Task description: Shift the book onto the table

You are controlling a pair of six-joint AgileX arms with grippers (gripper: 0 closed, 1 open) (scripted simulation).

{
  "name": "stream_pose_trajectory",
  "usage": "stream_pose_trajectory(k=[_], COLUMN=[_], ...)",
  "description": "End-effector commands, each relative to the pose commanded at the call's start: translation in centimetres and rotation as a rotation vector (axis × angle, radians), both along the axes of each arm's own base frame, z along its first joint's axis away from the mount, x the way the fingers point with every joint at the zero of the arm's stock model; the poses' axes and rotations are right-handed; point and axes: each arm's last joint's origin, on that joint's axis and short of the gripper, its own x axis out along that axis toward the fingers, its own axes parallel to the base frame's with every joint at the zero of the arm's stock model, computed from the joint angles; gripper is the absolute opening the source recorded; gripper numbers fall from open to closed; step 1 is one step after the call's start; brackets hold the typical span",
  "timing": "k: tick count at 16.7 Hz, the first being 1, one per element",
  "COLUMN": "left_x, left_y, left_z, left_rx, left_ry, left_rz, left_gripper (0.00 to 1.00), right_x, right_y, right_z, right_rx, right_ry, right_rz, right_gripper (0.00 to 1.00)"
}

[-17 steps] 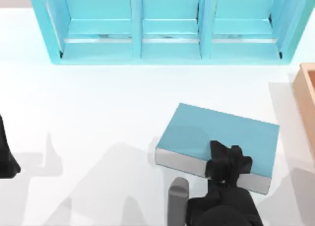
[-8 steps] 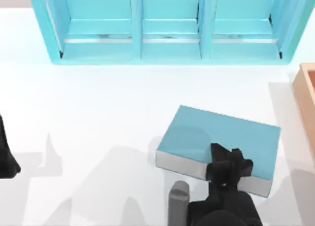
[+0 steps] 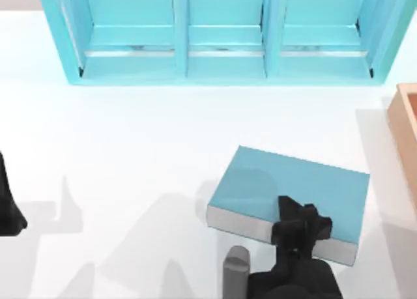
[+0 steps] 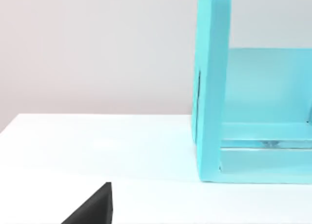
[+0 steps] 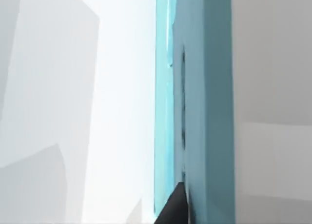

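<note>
Below: book (image 3: 287,188) held above worktop (image 3: 130,149), right gripper (image 3: 301,232) at its page edge, fingers apparently pinching it for placement; left arm parked at left edge.

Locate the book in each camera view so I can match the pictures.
Top view: the book is held up right of centre near the front of the table, the right hand at its near edge.
Left wrist view: the frame holds the shelf unit standing on the table, not the book.
Right wrist view: the book runs close along the camera as a teal slab.
Shared landmark: the white table.
</note>
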Motion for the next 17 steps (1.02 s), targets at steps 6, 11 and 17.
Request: stream_pose_trajectory(k=[6, 11, 17], left_x=[0.0, 0.0, 0.0], left_y=[0.0, 0.0, 0.0], left_z=[0.0, 0.0, 0.0], left_rx=[0.0, 0.0, 0.0], left_ry=[0.0, 0.0, 0.0], left_rz=[0.0, 0.0, 0.0], left_gripper=[1.0, 1.0, 1.0], right_x=[0.0, 0.0, 0.0], right_y=[0.0, 0.0, 0.0], right_z=[-1.8, -1.8, -1.8], right_rx=[0.016, 0.016, 0.016], right_ry=[-0.001, -0.001, -0.001], right_rz=[0.001, 0.001, 0.001], right_gripper=[0.0, 0.15, 0.6])
